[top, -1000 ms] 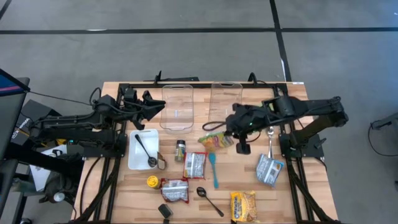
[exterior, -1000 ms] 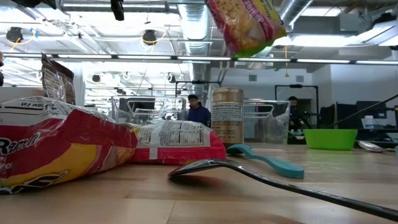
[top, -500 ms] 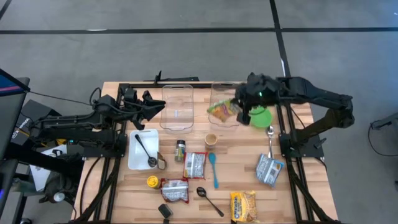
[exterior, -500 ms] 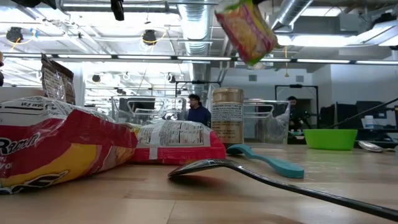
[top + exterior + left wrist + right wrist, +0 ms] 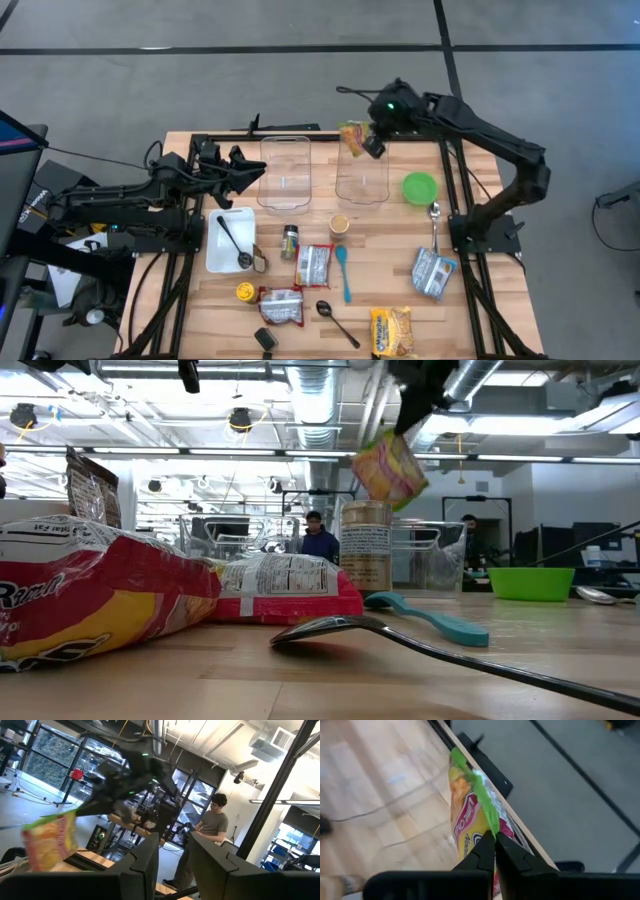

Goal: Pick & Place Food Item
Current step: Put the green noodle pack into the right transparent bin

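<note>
A yellow, pink and green food packet hangs in the air over the far end of the right clear container. My right gripper is shut on it. The low view shows the packet dangling high above the table under that gripper. My left gripper waits, open, beside the left clear container, holding nothing. Past its own fingers, the left wrist view shows the packet in the distance. My right gripper pinches the packet's green sealed edge between its two fingers. The fingers slant down from above. The packet hangs tilted below them, lifted clear of the table and the container.
Nearer on the table are a green bowl, a small cup, a spice jar, a teal spatula, a white tray with a black spoon, a metal spoon and several food packets.
My right gripper has carried the packet from over the table's middle toward the far edge, and has turned on the way. It now hangs over the right container's far end. The packet has stayed clear of the table and swung about. The cup and green bowl now show.
</note>
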{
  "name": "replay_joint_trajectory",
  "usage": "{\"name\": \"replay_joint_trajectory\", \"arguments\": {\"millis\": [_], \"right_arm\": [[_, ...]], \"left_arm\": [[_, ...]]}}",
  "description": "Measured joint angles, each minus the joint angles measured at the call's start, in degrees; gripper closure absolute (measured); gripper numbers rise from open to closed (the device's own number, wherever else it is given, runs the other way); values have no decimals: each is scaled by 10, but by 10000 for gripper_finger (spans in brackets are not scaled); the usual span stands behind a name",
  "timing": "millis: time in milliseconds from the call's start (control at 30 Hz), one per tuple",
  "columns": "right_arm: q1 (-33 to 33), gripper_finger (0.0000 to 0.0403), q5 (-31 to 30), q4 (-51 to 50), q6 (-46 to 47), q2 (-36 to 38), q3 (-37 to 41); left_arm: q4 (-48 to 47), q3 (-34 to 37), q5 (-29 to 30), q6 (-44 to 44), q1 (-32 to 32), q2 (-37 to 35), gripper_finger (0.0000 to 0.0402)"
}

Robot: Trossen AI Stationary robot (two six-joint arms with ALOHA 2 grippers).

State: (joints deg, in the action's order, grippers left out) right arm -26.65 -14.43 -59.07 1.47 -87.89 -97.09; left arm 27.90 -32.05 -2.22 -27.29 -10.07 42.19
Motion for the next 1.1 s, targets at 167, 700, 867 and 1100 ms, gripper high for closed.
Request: {"name": "replay_joint_trajectory", "arguments": {"millis": [167,700,867,1100], "right_arm": [[-46,403,39,19,-12,-40,24],[-80,403,55,14,-65,-108,28],[-90,403,38,-5,-67,-105,28],[-103,403,21,-22,-90,-96,28]], "left_arm": [[0,0,0,0,0,0,300],[0,0,0,0,0,0,300],[0,0,0,0,0,0,300],[0,0,0,0,0,0,300]]}}
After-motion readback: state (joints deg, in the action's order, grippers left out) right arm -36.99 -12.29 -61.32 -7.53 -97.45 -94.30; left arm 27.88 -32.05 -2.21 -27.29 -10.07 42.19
